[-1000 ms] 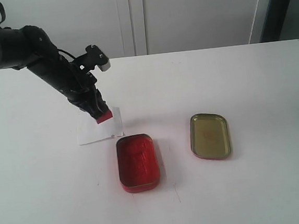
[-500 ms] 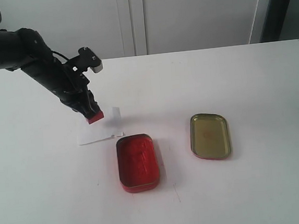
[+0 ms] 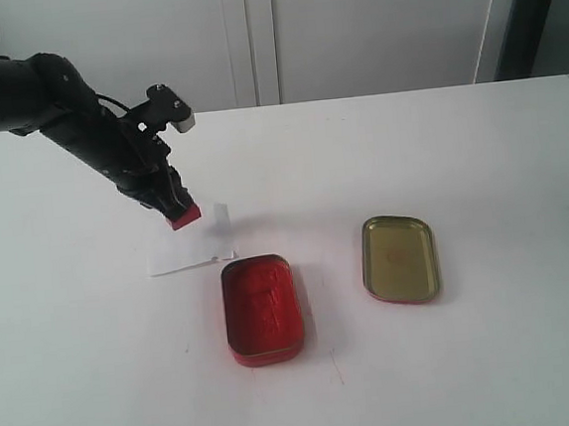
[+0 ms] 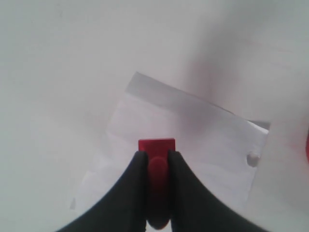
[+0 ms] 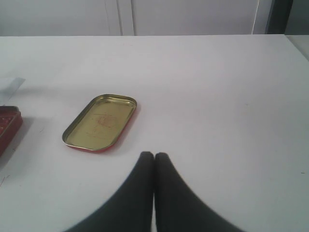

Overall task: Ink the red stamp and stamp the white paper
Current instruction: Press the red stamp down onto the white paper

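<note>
L gripper (image 4: pixel 157 155) pinches the red stamp (image 4: pixel 157 145) by its handle, block end down, over the white paper (image 4: pixel 203 140) (can't tell if it touches). R gripper (image 5: pixel 154 158) is pinched tight w/ nothing in it, well away from the gold lid (image 5: pixel 100 122). Open red ink tin (image 3: pixel 261 308) sits just by the paper

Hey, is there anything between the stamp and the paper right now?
Nothing visible. The left gripper holds the stamp right over the paper, and the part of the sheet in view around it is bare. The ink tin and the lid lie to the side, off the sheet.
</note>
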Controlling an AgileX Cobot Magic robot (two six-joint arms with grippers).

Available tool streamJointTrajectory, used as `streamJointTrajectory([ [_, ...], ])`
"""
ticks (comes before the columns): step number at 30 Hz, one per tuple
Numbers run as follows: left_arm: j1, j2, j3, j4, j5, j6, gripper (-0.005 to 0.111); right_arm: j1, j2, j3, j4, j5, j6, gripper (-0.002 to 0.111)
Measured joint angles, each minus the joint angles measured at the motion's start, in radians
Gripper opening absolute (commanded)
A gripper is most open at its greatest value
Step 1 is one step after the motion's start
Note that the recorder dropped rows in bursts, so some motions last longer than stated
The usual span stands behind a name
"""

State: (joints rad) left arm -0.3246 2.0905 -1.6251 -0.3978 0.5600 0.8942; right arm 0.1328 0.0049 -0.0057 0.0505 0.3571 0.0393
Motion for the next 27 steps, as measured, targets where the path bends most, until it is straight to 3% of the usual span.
streamJointTrajectory([
  [27, 0.000, 0.104, -0.013, -0.061, -0.018, 0.011, 0.000, 0.000, 0.000, 0.000, 0.000, 0.000, 0.000, 0.000],
])
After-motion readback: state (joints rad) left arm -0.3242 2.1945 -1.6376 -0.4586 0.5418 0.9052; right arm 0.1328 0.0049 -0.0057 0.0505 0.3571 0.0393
